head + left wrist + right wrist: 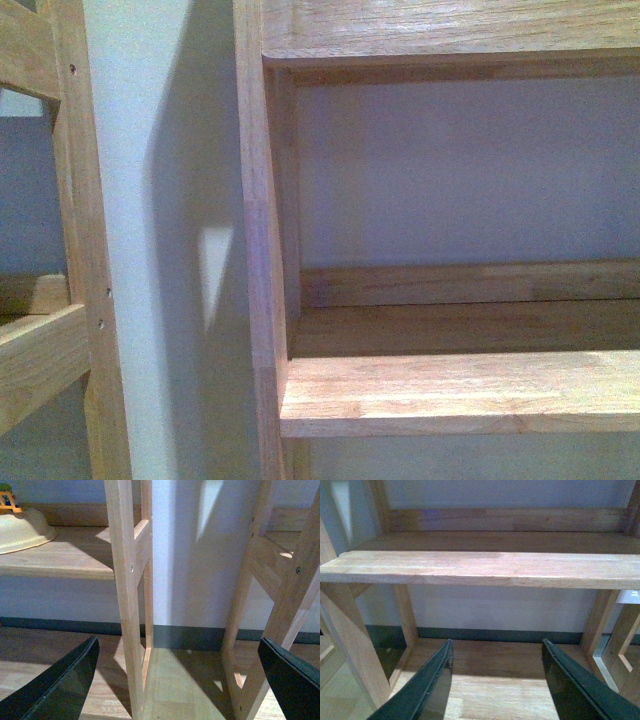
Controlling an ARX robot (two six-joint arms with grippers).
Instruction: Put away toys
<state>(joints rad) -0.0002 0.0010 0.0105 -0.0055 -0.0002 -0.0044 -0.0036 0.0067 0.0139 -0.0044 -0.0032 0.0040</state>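
You've got no clear sight of the toy: the only hint is an orange-yellow scrap [9, 501] at the upper left of the left wrist view, on top of a cream, brimmed dome on a pale wooden shelf [65, 555]; too little shows to call it. The left gripper [177, 680] has its fingers spread wide, holding nothing. The right gripper [495, 680] is also parted and bare, facing a smooth, grained plank [480, 567]. If it's plush, expect light and squashy; pinch the rounded body.
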